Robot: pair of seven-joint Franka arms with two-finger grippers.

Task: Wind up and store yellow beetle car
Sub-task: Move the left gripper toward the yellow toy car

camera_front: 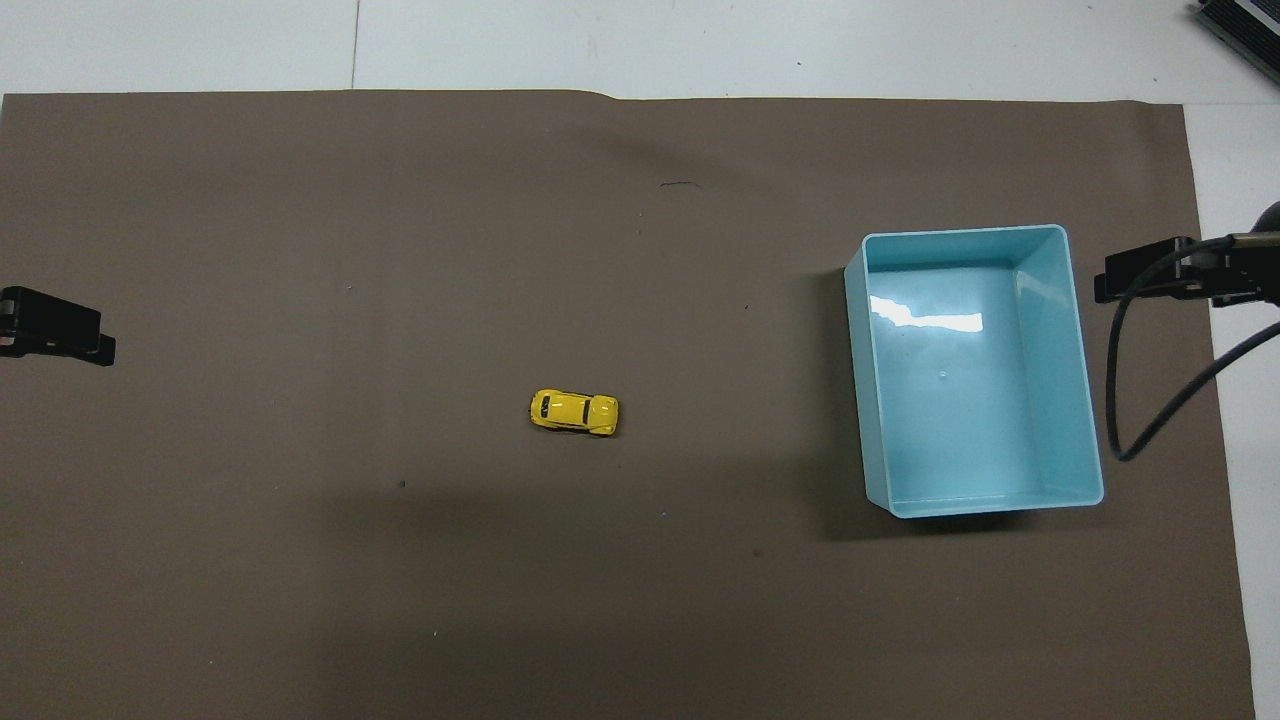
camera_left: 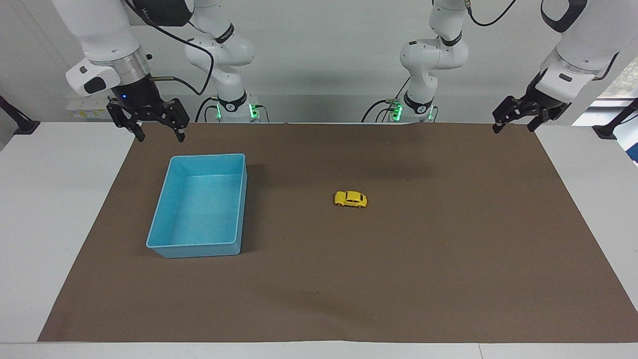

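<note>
The yellow beetle car (camera_left: 350, 199) (camera_front: 574, 412) stands on its wheels near the middle of the brown mat, with nothing touching it. My right gripper (camera_left: 160, 137) (camera_front: 1145, 278) hangs open high over the blue bin's end of the mat. My left gripper (camera_left: 513, 129) (camera_front: 60, 335) hangs open over the mat toward the left arm's end, well away from the car. Neither gripper holds anything.
A light blue rectangular bin (camera_left: 207, 157) (camera_front: 960, 233) with nothing in it sits on the mat toward the right arm's end, beside the car. The brown mat (camera_left: 448, 279) covers most of the white table. A black cable (camera_front: 1130, 400) loops beside the bin.
</note>
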